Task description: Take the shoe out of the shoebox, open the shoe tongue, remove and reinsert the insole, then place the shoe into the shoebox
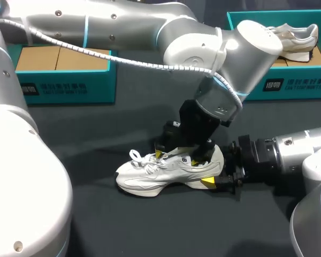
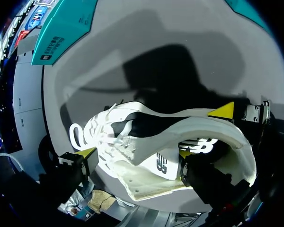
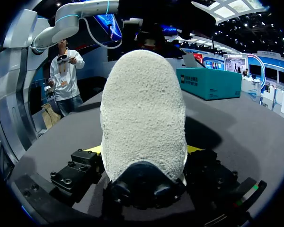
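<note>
A white shoe (image 1: pixel 160 172) lies on its sole on the dark table, toe and laces pointing left. My left gripper (image 1: pixel 177 157) hangs over its middle, open, one finger by the laces and the other at the collar. In the left wrist view the shoe (image 2: pixel 132 118) lies between those fingers (image 2: pixel 135 153), with a white textured flap (image 2: pixel 142 182) sticking up from its opening. From the right, my right gripper (image 1: pixel 216 170) is shut on the heel. In the right wrist view the white heel (image 3: pixel 142 118) stands between its yellow tips (image 3: pixel 143 150).
A teal shoebox (image 1: pixel 69 85) with a brown cardboard floor stands at the back left. At the back right a second teal box (image 1: pixel 294 83) holds another white shoe (image 1: pixel 294 35). The left arm's cable (image 1: pixel 96 56) hangs over the table.
</note>
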Available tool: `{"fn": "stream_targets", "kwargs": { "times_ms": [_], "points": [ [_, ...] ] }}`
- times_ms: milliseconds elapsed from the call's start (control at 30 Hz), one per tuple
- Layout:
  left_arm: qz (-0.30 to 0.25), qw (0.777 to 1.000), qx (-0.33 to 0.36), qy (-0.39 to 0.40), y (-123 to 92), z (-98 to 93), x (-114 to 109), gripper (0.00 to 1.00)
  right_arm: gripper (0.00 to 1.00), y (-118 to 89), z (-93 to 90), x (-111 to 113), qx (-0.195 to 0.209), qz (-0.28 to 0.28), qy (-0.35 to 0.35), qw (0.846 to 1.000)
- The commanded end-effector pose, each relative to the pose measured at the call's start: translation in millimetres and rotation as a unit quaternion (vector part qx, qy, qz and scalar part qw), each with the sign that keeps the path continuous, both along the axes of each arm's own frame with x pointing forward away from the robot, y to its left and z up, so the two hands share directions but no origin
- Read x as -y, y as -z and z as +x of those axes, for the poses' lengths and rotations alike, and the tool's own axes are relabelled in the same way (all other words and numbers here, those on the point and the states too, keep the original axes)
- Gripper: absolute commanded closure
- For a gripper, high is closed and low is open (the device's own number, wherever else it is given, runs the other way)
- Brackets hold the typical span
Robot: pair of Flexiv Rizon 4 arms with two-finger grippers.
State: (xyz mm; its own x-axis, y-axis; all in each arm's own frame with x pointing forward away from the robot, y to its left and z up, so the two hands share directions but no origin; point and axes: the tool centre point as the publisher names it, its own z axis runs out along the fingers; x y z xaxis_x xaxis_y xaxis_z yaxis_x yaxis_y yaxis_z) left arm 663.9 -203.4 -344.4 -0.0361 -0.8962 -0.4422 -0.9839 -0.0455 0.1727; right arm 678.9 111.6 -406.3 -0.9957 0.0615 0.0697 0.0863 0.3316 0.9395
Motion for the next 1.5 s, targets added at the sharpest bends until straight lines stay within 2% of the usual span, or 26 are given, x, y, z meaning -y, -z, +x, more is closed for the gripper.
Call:
{"fn": "stream_targets", "kwargs": {
  "times_ms": [33, 167, 267, 367, 533, 700, 833, 1033, 1233, 1500],
  "points": [
    [0.004, 1.000, 0.011, -0.007, -4, -5.4, 0, 0.00, 1.00, -1, -0.4, 0, 0.000, -0.002, 0.000, 1.000],
    [0.003, 1.000, 0.006, -0.006, -7, -4.9, -3, 0.06, 1.00, -1, -0.4, 0, 0.000, -0.002, 0.000, 1.000],
    [0.001, 1.000, 0.005, -0.006, -10, -4.8, -3, 0.24, 1.00, -1, -0.4, 0, 0.000, -0.002, 0.000, 1.000],
    [-0.001, 1.000, 0.005, -0.005, -14, -5.1, -3, 0.31, 1.00, -1, -0.4, 0, 0.000, -0.002, 0.000, 1.000],
    [-0.005, 1.000, 0.006, -0.004, -19, -4.3, -5, 0.50, 1.00, -1, -0.4, 0, 0.000, -0.002, 0.000, 1.000],
    [-0.008, 1.000, 0.008, -0.002, -23, -3.4, -6, 0.57, 1.00, -1, -0.4, 0, 0.000, -0.002, 0.000, 1.000],
    [-0.013, 1.000, 0.009, -0.003, -26, -1.6, -8, 0.69, 1.00, -1, -0.4, 0, 0.000, -0.002, 0.000, 1.000],
    [-0.028, 1.000, 0.009, -0.005, -30, 0.8, -14, 1.00, 1.00, -1, -0.4, 0, 0.000, -0.002, 0.000, 1.000],
    [-0.069, 0.997, 0.007, -0.017, -39, 2.6, -30, 1.00, 1.00, -1, -0.4, 0, 0.000, -0.002, 0.000, 1.000],
    [-0.154, 0.987, 0.003, -0.042, -50, 6.2, -71, 1.00, 1.00, -1, -0.4, 0, 0.000, -0.002, 0.000, 1.000]
  ]
}}
